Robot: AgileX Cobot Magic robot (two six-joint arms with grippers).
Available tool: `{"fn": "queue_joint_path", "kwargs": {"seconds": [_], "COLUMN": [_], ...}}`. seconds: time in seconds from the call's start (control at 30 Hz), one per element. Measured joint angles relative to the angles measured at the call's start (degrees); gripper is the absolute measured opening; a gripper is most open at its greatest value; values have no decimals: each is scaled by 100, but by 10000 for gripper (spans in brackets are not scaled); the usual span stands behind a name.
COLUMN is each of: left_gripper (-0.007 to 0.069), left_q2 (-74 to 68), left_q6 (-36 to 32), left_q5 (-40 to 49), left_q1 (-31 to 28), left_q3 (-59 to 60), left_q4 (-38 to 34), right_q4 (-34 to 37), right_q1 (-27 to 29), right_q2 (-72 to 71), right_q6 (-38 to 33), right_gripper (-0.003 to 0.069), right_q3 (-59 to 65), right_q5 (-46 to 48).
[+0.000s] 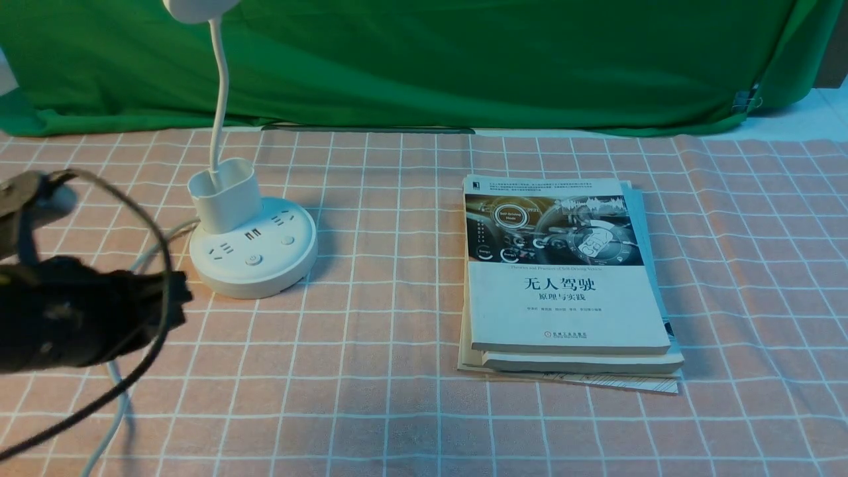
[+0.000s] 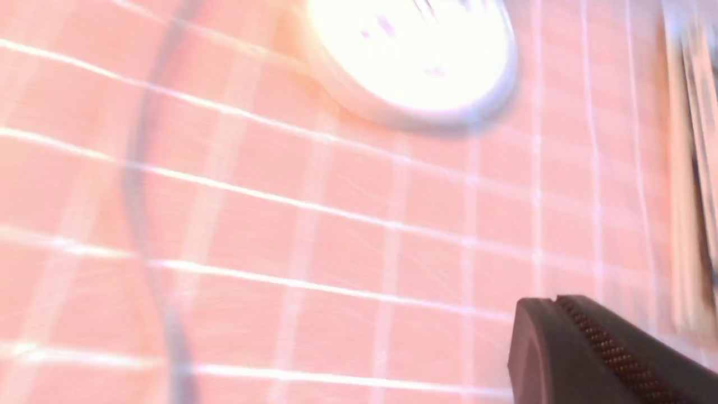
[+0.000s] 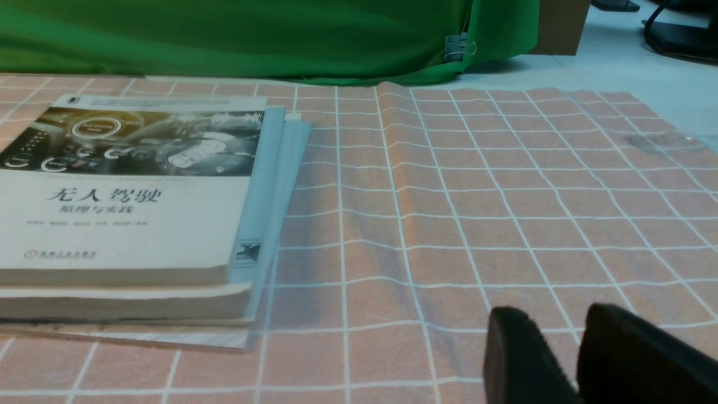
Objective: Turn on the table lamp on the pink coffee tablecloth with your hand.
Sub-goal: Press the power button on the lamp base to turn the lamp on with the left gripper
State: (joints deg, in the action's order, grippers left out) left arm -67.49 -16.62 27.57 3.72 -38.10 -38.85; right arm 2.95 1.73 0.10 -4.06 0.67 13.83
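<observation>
The white table lamp's round base (image 1: 252, 248), with sockets, USB ports and buttons, stands on the pink coffee tablecloth (image 1: 371, 344) at the left. Its oval cup (image 1: 224, 193) and gooseneck rise to the head (image 1: 199, 6) at the top edge. My left hand (image 1: 177, 295), dark with loose black cables, hovers just left of and in front of the base. In the blurred left wrist view its jaws (image 2: 555, 303) are pressed together and empty, with the lamp base (image 2: 415, 56) ahead. My right gripper (image 3: 552, 317) shows a narrow gap, holds nothing, and is well above the cloth (image 3: 449, 224).
A stack of books (image 1: 563, 278) lies right of the middle; it also shows in the right wrist view (image 3: 129, 213). The lamp's grey-white cord (image 1: 116, 404) runs toward the front left. A green cloth backdrop (image 1: 464, 59) closes the far edge.
</observation>
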Motion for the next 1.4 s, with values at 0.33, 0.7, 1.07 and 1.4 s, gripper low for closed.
{"fn": "queue_joint_path", "kwargs": {"seconds": [0.33, 0.7, 1.07, 1.4], "left_gripper": [22, 22, 22, 22], "left_q2": [-3189, -4599, -4828, -5018], "left_q6": [1551, 2320, 2376, 2288], "left_q5": [363, 490, 352, 613], "left_q1": [986, 1141, 1141, 1141], "left_q3": [-3157, -4248, -4341, -4460], "left_q4": [2611, 3665, 3645, 3599], "right_q4": [0, 0, 0, 0], "right_q1": [0, 0, 0, 0], "right_q2": [0, 0, 0, 0], "right_q6": [0, 0, 0, 0], "right_gripper": [237, 237, 238, 238], "right_q3": [0, 0, 0, 0], "right_q5": [0, 0, 0, 0]}}
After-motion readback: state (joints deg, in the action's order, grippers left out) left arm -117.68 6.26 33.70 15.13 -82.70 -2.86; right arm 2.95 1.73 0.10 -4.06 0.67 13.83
